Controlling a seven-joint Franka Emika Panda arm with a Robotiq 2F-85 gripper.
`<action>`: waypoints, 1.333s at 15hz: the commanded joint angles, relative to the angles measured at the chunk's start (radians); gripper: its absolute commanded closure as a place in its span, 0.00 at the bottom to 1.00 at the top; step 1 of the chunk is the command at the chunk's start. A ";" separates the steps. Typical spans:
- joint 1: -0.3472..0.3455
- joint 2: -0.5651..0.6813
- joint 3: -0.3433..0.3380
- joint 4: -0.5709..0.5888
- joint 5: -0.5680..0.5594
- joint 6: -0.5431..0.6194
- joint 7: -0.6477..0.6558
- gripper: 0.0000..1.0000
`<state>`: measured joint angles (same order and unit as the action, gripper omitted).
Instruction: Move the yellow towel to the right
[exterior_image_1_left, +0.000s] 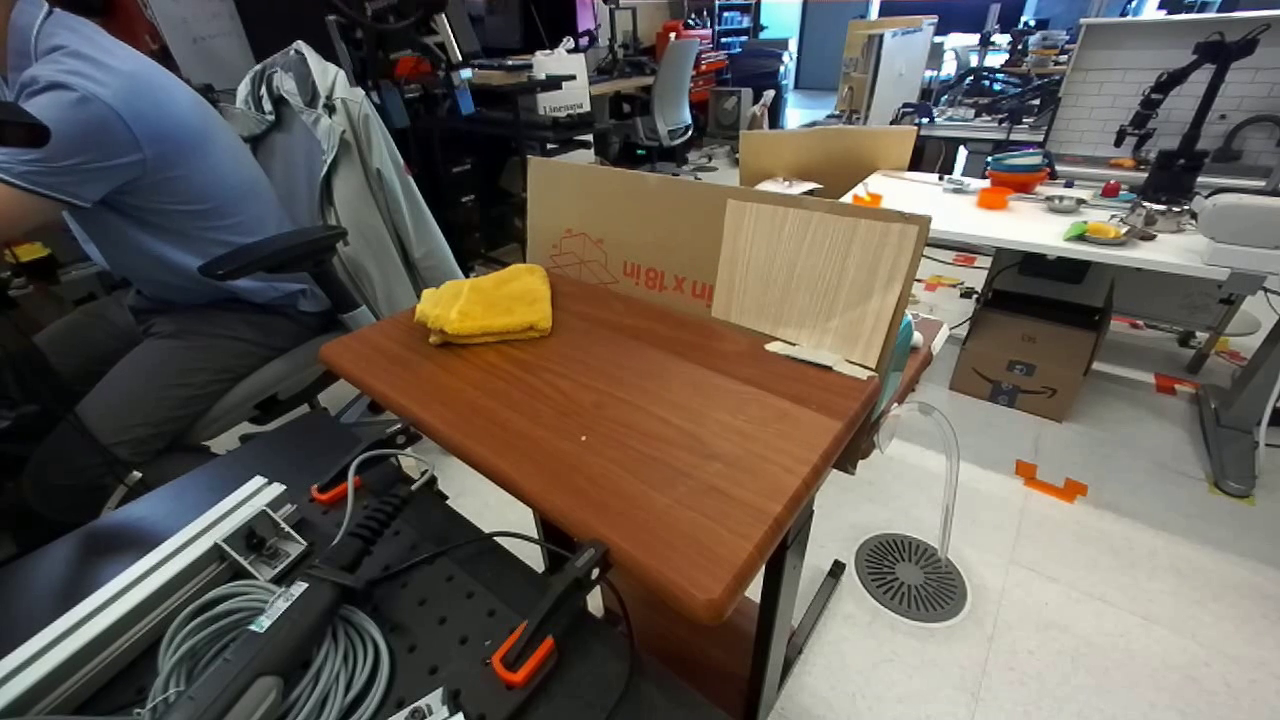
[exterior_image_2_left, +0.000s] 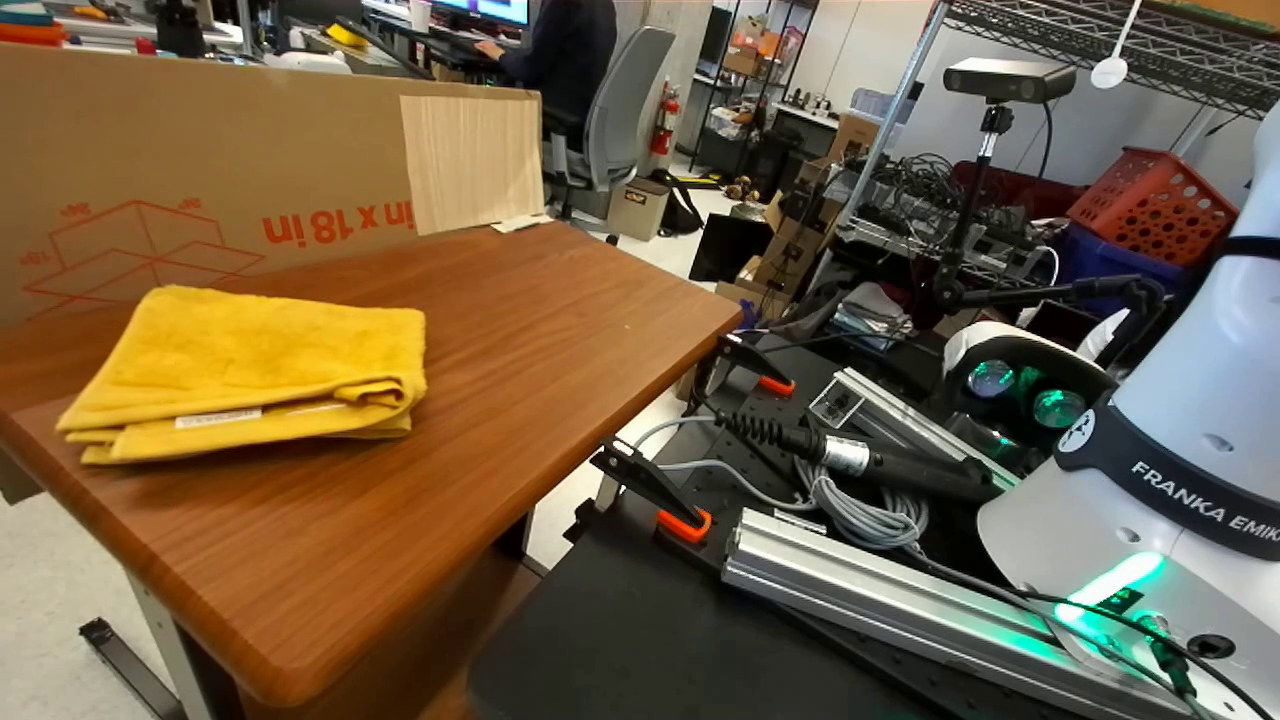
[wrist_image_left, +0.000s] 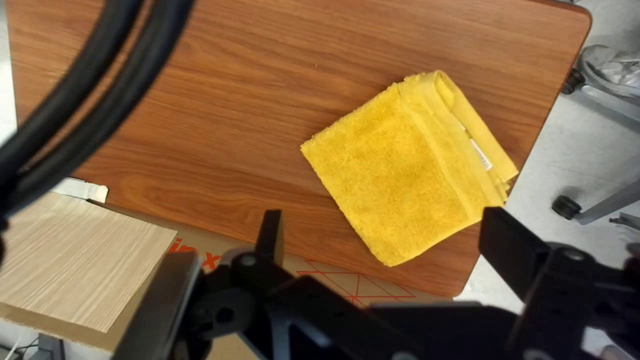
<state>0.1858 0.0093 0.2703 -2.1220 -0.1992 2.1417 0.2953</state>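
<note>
A folded yellow towel lies flat on the brown wooden table. It shows in both exterior views (exterior_image_1_left: 488, 305) (exterior_image_2_left: 270, 365) and in the wrist view (wrist_image_left: 395, 165). It sits near one end of the table, with a small white label on its folded edge. My gripper (wrist_image_left: 382, 215) shows in the wrist view and near the top of exterior view 1. Its two black fingers are wide apart with nothing held between them. It is above the table, and the towel lies below and beyond the fingertips, apart from them as far as I can tell. The gripper is out of view in exterior view 2.
The wooden table (exterior_image_1_left: 620, 400) has an upright cardboard sheet (exterior_image_1_left: 630, 220) along one long edge, with a pale wood-grain panel (exterior_image_1_left: 815, 275) on it. A black bench with clamps (exterior_image_1_left: 525, 650) and coiled cable (exterior_image_2_left: 860, 515) stands alongside. A person (exterior_image_1_left: 150, 200) sits near the table's end.
</note>
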 joint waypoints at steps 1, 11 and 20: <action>0.046 0.150 -0.011 0.104 -0.110 -0.024 0.121 0.00; 0.032 0.136 -0.019 -0.002 0.117 0.086 -0.065 0.00; 0.068 0.355 -0.088 0.030 0.166 0.306 0.096 0.00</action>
<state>0.2164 0.2917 0.2249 -2.1249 -0.0175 2.3533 0.3173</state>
